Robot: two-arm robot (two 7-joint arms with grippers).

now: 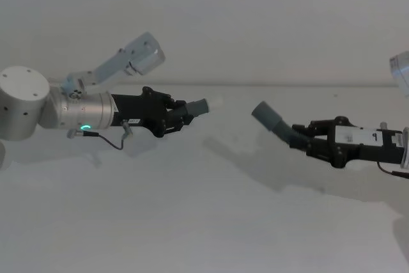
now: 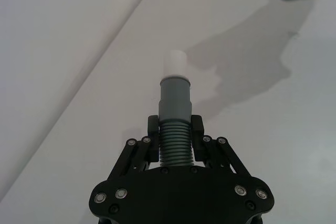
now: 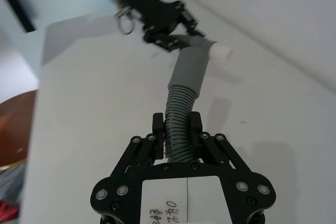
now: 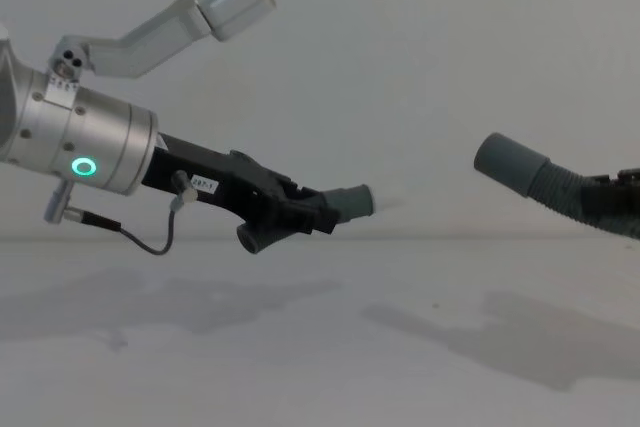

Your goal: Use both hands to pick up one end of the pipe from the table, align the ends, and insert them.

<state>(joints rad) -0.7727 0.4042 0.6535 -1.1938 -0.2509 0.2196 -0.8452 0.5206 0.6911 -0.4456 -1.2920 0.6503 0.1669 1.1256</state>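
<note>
The left gripper (image 1: 186, 114) is held above the table (image 1: 192, 222) on the left of the head view, carried on a silver wrist (image 1: 86, 112) on which a green ring light (image 4: 84, 167) is lit. Its jaws are still partly open, closed onto the ribbed part of the left hose piece (image 2: 174, 103), which is clamped between the fingertips. The smooth cuff and the narrower white tip (image 2: 175, 62) are left standing clear beyond the fingertips, in line with the gripper, and are aimed toward the robot's right.

The right gripper (image 1: 301, 135) is held above the table on the right of the head view. Its jaws are likewise drawn in tight on the ribs of the right hose piece (image 3: 180, 116). From the fingertips this piece is seen to bend, and its plain socket cuff (image 1: 267, 114) is turned up and toward the robot's left, well beyond the fingers.

The two ends are faced roughly toward each other but are kept apart, with an open gap seen between the white tip and the socket cuff in the head and chest views. In the chest view the socket cuff is placed higher than the left piece's end. Neither piece is touching the table, and shadows (image 4: 500, 337) of both arms are cast on it.
</note>
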